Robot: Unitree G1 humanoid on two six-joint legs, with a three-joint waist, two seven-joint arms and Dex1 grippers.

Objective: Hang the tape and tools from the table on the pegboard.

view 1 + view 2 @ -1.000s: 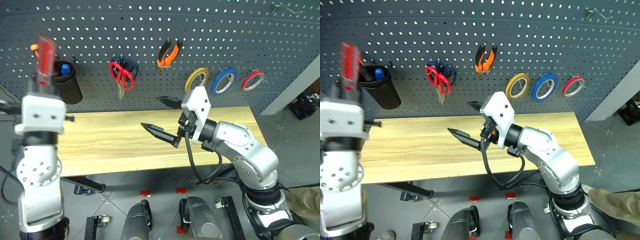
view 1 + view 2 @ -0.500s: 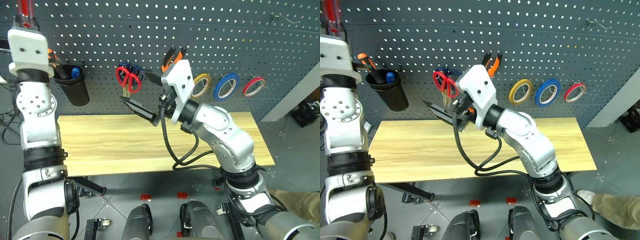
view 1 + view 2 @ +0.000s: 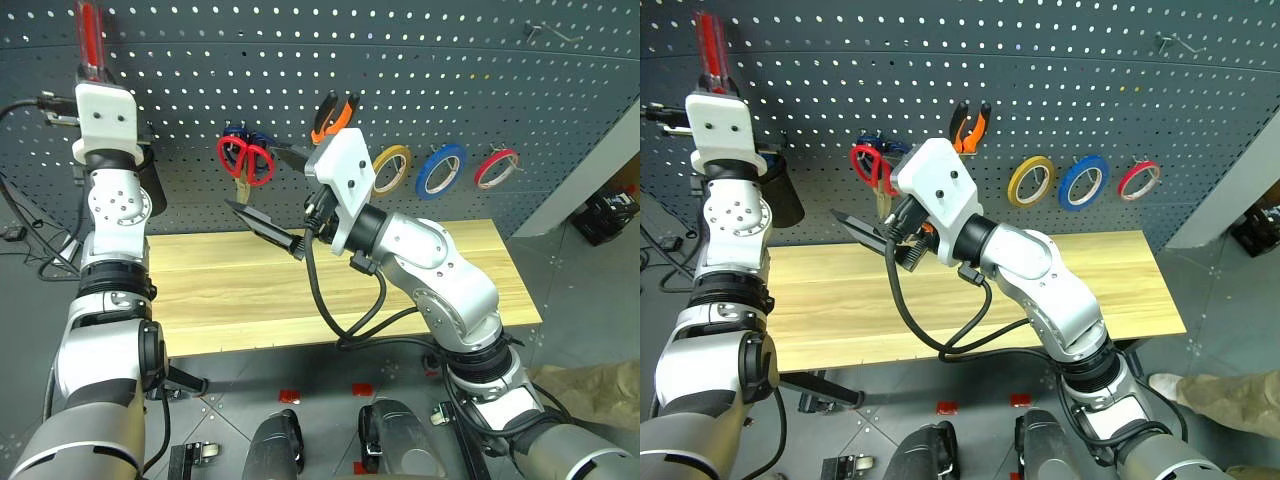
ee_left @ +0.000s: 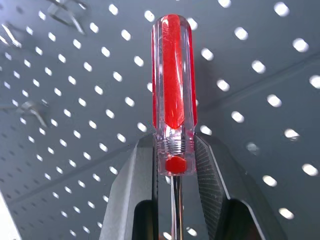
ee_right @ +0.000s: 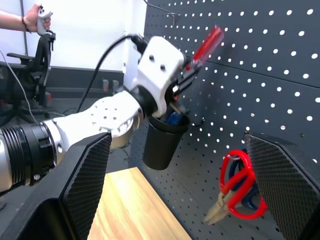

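We are clamping the red-handled screwdriver [image 4: 174, 85] in the left gripper [image 4: 172, 165], handle up, against the pegboard [image 3: 480, 80] above the black cup [image 5: 162, 142]; our right gripper [image 3: 262, 196] is gaping, empty.

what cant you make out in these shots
- Black cup: its contents, in the head views, are behind the left arm.
- Red-handled screwdriver: the tip, in the left wrist view, is cut off by the bottom edge between the fingers.
- Blue-handled scissors: mostly behind the red-handled scissors.
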